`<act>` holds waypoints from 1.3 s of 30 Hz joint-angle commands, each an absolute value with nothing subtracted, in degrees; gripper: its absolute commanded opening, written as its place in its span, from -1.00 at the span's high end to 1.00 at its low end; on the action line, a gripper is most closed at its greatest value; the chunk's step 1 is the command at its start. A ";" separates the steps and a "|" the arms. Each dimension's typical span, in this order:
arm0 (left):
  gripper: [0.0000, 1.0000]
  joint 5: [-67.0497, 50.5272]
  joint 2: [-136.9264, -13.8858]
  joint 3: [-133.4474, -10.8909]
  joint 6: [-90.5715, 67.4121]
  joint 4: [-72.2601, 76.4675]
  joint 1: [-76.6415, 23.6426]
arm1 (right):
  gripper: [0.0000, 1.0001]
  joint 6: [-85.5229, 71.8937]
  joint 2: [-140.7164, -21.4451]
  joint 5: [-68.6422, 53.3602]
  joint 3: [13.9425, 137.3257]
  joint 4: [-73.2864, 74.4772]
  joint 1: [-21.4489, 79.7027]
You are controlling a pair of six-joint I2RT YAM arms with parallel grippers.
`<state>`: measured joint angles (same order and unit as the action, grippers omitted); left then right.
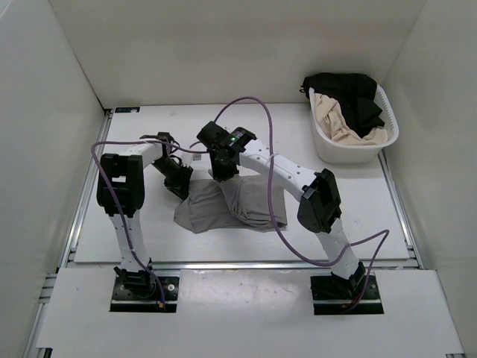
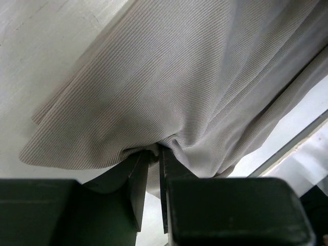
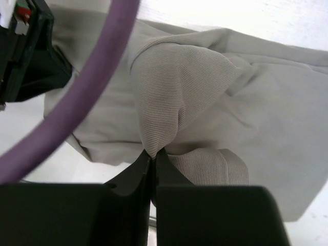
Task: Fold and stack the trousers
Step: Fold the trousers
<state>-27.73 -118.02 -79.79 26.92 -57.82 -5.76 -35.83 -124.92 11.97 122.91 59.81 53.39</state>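
Lying crumpled just nearer than both grippers, the grey trousers (image 1: 235, 209) reach up to the two pinch points at their far edge. The left gripper (image 2: 154, 154) has its fingers pressed together on a gathered edge of cloth, which drapes away ahead of its tips. The right gripper (image 3: 152, 154) nips a raised fold, with the rest spreading beyond it and to its right. Bare table (image 1: 298, 130) lies open beyond both grippers. A white laundry basket (image 1: 350, 154) of dark and cream clothes stands well apart to the right gripper's right, close against the side wall.
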 commanded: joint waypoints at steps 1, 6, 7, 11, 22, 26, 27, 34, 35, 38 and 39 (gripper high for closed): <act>0.43 -23.38 -122.78 -79.97 29.09 -48.60 -5.19 | 1.00 -38.23 -125.07 12.56 125.86 54.68 53.70; 0.40 -23.38 -123.31 -81.65 29.09 -49.13 -4.66 | 1.00 -37.71 -127.79 18.62 128.40 51.42 58.88; 0.40 -23.38 -123.83 -82.26 29.09 -49.13 -4.66 | 1.00 -37.71 -127.79 20.11 128.41 51.42 59.76; 0.40 -23.38 -124.45 -82.79 29.09 -49.13 -4.13 | 1.00 -37.00 -128.32 21.36 128.41 48.43 61.61; 0.38 -22.32 -126.21 -85.52 28.56 -50.19 -3.61 | 0.84 -32.07 -134.91 18.98 132.54 44.03 63.73; 0.32 -18.02 -126.74 -89.54 27.16 -50.71 -0.98 | -0.21 -26.66 -134.21 15.49 128.59 39.39 63.72; 0.28 -17.41 -127.35 -91.30 27.16 -51.58 -0.01 | -0.36 -24.89 -134.21 13.38 128.58 37.63 63.72; 0.10 -13.81 -126.75 -109.68 26.37 -59.58 5.36 | -0.58 -13.54 -132.72 10.27 132.36 37.00 66.80; 0.10 -13.28 -125.69 -109.69 27.24 -60.20 5.36 | -0.56 -13.54 -131.84 11.68 132.36 37.70 66.80; -0.02 -11.78 -119.81 -108.54 27.95 -60.73 4.84 | -0.50 -14.06 -123.00 17.90 127.46 40.08 66.80; -0.04 -11.78 -118.40 -107.94 27.95 -60.73 4.83 | -0.50 -16.06 -120.35 19.67 124.57 40.08 66.80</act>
